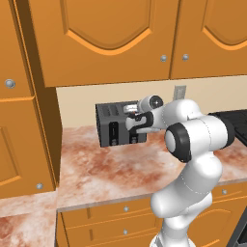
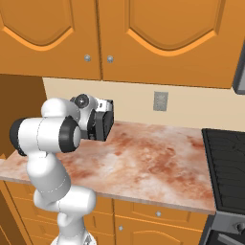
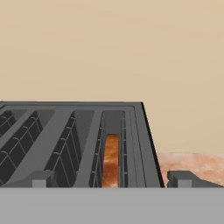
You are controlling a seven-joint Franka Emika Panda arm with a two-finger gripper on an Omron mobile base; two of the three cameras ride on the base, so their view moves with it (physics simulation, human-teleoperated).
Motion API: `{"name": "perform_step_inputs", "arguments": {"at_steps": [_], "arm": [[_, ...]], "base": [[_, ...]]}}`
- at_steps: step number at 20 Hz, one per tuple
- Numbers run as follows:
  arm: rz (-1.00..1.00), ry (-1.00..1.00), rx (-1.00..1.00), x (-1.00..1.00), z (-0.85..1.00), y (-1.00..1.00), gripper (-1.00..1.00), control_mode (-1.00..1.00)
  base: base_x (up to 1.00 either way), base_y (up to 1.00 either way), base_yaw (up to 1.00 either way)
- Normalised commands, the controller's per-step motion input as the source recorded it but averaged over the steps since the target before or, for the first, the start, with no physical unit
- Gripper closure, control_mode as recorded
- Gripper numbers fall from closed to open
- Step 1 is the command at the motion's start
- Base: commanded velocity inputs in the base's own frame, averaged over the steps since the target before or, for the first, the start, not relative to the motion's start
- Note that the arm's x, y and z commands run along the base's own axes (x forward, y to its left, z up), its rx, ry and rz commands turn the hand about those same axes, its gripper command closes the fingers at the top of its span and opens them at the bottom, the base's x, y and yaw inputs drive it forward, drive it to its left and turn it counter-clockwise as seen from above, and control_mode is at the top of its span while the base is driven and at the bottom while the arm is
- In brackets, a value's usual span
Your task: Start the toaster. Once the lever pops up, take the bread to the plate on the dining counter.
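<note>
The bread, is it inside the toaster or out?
Inside. The bread sits down in the rightmost slot of the toaster, seen from the hand view.

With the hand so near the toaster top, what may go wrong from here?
1. The bread sits deep in the rightmost slot of the toaster; the open jaws, one on each side, may catch the slot wires instead of the slice.
2. The hand is near the toaster top, in front of the right lever panel, so pushing here may shift the toaster on the counter.
</note>
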Motion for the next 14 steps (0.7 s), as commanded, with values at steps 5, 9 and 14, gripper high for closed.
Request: {"name": "perform_step_inputs", "arguments": {"at_steps": [5,9,14], "arm": [[0.00,0.00,0.00,0.00,0.00,0.00,-1.00,-1.00],[0.00,0.00,0.00,0.00,0.00,0.00,-1.00,-1.00],[0.00,0.00,0.00,0.00,0.00,0.00,-1.00,-1.00]], "base": [[0.00,0.00,0.00],[0.00,0.00,0.00],[0.00,0.00,0.00]]}}
